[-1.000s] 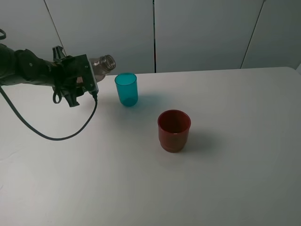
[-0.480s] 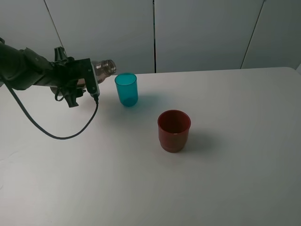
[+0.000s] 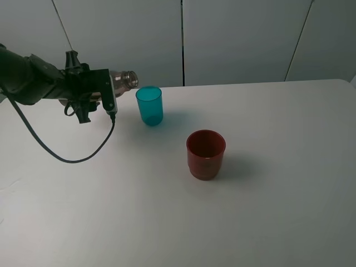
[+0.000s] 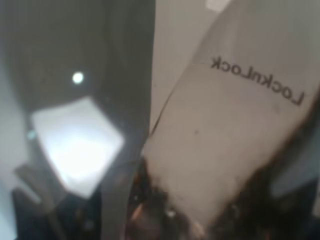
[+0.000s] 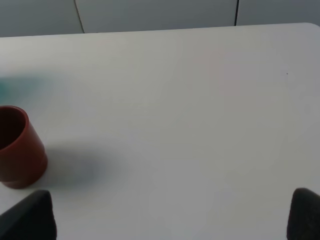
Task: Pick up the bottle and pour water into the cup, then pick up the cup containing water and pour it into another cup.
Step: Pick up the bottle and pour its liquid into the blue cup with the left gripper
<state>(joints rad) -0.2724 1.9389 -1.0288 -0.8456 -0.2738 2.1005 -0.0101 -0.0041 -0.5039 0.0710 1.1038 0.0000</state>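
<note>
Only the left wrist view is showing a blurred LocknLock label (image 4: 257, 80). Left gripper (image 3: 107, 89) is clamping the bottle (image 3: 125, 79) left of the cup (image 3: 149, 105), mouth near its rim; the clear brownish neck is lying flatter than 1 second ago. Another cup (image 3: 206, 154) is standing right of the cup. Right gripper (image 5: 170, 217) is gaping wide.

The clear brownish bottle (image 3: 125, 79), uncapped, is held almost level in the air, its open neck just beside the teal cup's (image 3: 149, 105) rim. The teal cup stands upright. The wider red cup (image 3: 206, 153) stands upright, apart from it and nearer the camera.
</note>
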